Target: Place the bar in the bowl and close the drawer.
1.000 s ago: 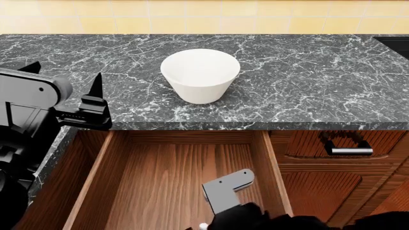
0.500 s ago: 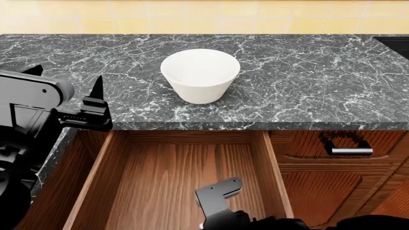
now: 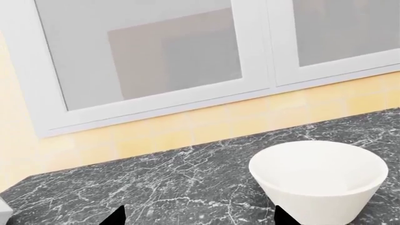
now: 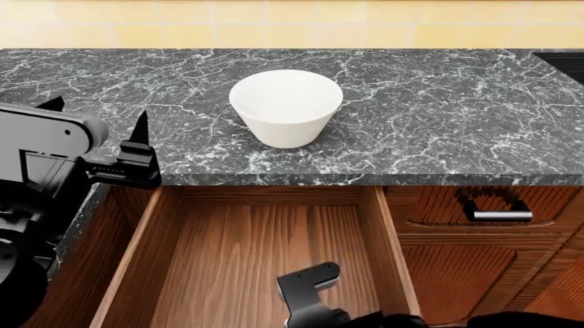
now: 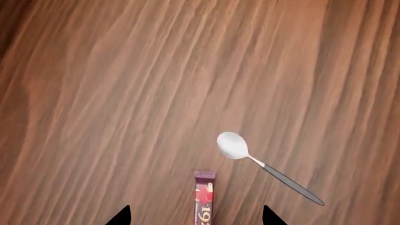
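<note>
The bar [image 5: 203, 202] shows only in the right wrist view, at the bottom centre of the frame: a slim dark red wrapper with pale lettering, lying flat on the drawer's floor, its long axis running up and down the frame and its lower end cut off by the edge. Just to its right lies a spoon [image 5: 265, 166] with a shiny silver bowl and a thin dark handle, slanting toward the lower right and apart from the bar. The right gripper [image 5: 196, 216] shows as two black fingertips spread wide, one on each side of the bar, holding nothing.

The head view hides both bar and spoon but shows the drawer [image 4: 237, 253] pulled open in the lower middle: reddish-brown wood with strong straight grain and plank sides. The right arm's dark wrist reaches into it at the bottom edge. The bowl [image 4: 286, 107], smooth, white and tapering to a small base, stands upright on the black, white-veined marble counter [image 4: 438, 116] above the drawer. A narrower drawer front with a silver handle [image 4: 497, 215] sits at lower right.

The left gripper [image 4: 96, 133] hangs at the counter's left edge with its black tips apart, holding nothing. The left wrist view adds white-framed cabinet doors [image 3: 187, 56] over yellow tiles.
</note>
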